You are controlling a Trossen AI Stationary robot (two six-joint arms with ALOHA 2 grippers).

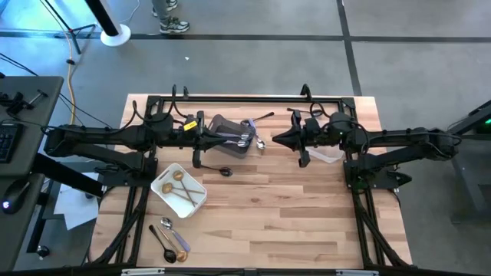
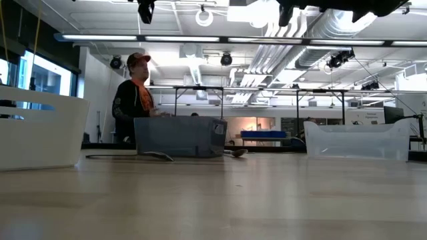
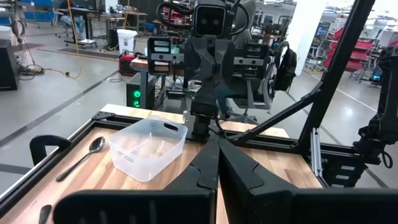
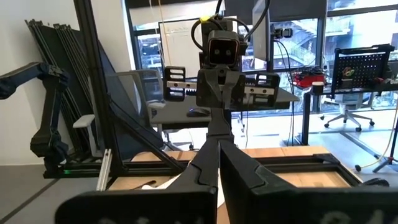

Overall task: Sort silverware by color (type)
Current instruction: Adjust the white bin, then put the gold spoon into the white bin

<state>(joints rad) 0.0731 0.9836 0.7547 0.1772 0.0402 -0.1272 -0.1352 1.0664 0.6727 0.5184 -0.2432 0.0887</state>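
Both arms sit highest and closest to the overhead camera, stretched toward each other along the back of the table: left gripper [image 1: 201, 135] and right gripper [image 1: 278, 139] each have fingers pressed together, holding nothing, hovering level and facing one another. Between them, nearer the left one, stands the grey bin [image 1: 228, 135] with shiny silver pieces [image 1: 244, 140] at its 3 o'clock side and a silver spoon [image 1: 261, 143] just outside it. A black spoon [image 1: 216, 169] lies just off the bin's 6 o'clock, long axis roughly 9-to-3. The white tray [image 1: 163, 195] sits at the left gripper's 7 o'clock and holds two gold spoons [image 1: 182, 187], axes running about 10-to-4. Further toward 6 o'clock, near the front edge, is a loose group [image 1: 170, 239] of silver, black and gold pieces, axes also about 10-to-4. The clear tub [image 1: 328, 156] is just under the right arm at the right gripper's 4 o'clock and looks empty. Judgement: the unsorted pieces mostly lie on the left half, so the left arm is nearer; it would need to drop toward 6–7 o'clock and close across a handle's narrow width.
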